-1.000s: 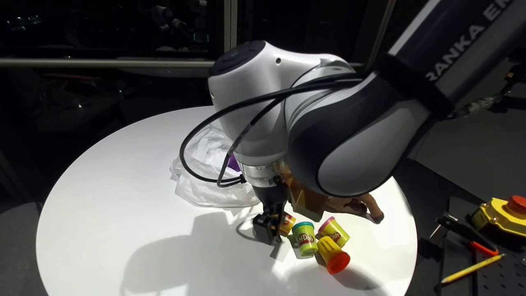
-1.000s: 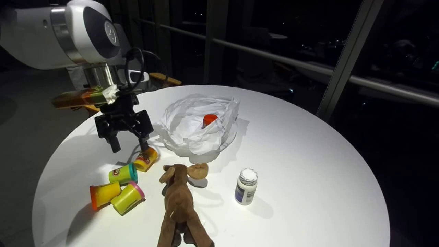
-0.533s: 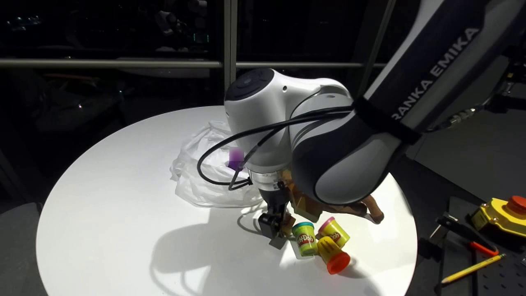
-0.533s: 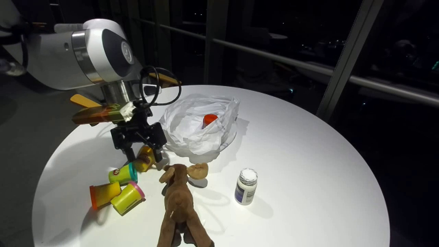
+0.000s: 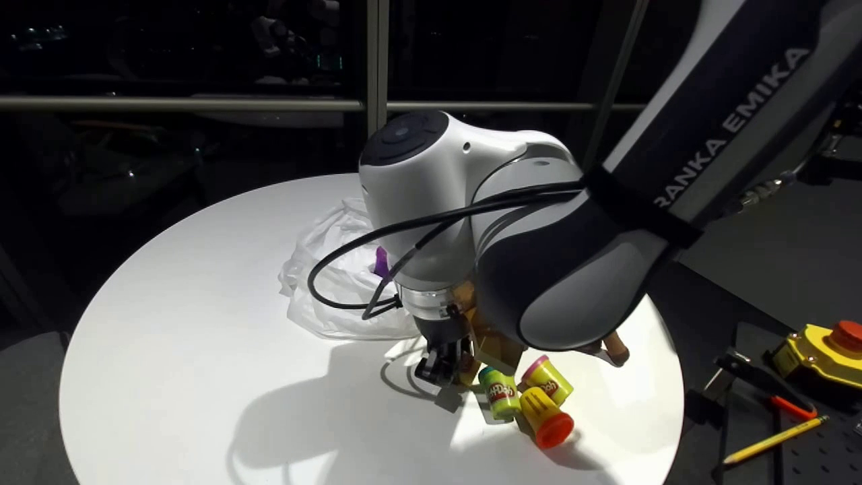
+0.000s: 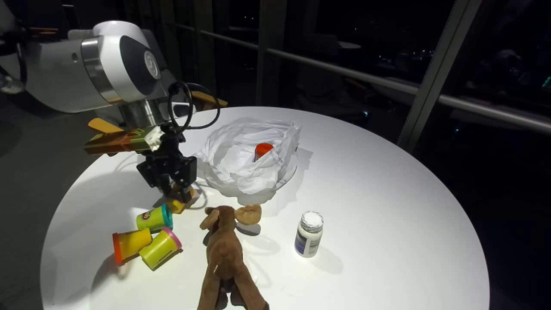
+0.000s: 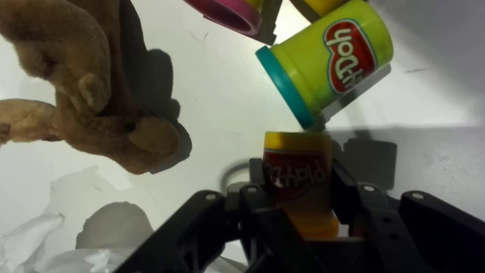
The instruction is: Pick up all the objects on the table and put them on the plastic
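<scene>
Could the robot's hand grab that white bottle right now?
Probably not yet: the gripper looks closed on the yellow tub, and the brown stuffed toy lies between that tub and the white bottle.

In an exterior view, "RANKA EMIKA" ran along the robot arm (image 5: 727, 131), and "Doh" showed on the pink-lidded green tub (image 5: 549, 381). In the wrist view, "y-Doh" stood on the teal-lidded green tub (image 7: 329, 60), and "Play-D", upside down, on the yellow tub (image 7: 297, 176) below it. Print on the white bottle (image 6: 308, 239) was too small to read.
</scene>
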Motion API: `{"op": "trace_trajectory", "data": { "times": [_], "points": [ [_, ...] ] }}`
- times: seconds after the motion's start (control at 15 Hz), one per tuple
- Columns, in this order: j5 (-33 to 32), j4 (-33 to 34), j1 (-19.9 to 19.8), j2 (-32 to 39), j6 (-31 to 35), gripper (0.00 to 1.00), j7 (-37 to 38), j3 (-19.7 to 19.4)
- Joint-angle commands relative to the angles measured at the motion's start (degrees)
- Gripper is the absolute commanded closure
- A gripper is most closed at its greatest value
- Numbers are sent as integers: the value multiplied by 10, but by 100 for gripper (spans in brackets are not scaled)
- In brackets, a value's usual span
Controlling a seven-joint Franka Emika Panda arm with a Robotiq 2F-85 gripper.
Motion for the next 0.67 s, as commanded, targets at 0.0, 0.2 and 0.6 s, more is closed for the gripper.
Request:
{"op": "trace_trajectory", "data": {
  "times": [0.0,0.2,0.6],
  "points": [
    [-5,-15,32,-37,-25,82,45,-20],
    [-23,-13,59,-70,-67,82,115,-42],
    [-83,65,35,-109,-165,82,244,-40]
  ]
}}
